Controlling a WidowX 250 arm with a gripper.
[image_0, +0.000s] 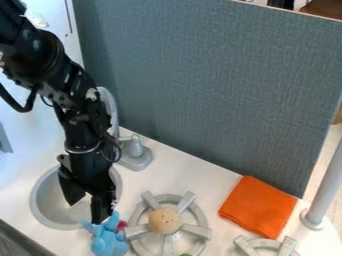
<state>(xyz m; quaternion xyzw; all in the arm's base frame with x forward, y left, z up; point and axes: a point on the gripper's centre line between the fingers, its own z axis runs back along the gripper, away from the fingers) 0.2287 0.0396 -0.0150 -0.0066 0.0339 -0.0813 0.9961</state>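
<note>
Camera view, and here is the black two-finger gripper (85, 212), hanging over the round light-grey sink basin (41, 204), its fingers spread apart with nothing between them. Right by the nearer finger is the small light-blue soft toy (109, 241), on the counter between the basin and the round grey toy burner (202, 232); whether finger and toy touch, the angle does not tell. A dark pink bit (121, 226) shows at the toy's side, facing the burner. On that burner, among its raised grey bars, sits a round tan piece with small dark dots (165, 220), and a scrap of green (186, 254) peeks in at the bottom edge. Behind the gripper, close to the arm, stands the grey faucet (136, 151), rising from the white counter (179, 176). Over to the side lies a folded orange cloth (258, 205), with a second grey burner (267, 247) just below, a grey upright pole (325, 182) beside it, and a tall blue-grey fabric panel (214, 80) walling off the back.
</note>
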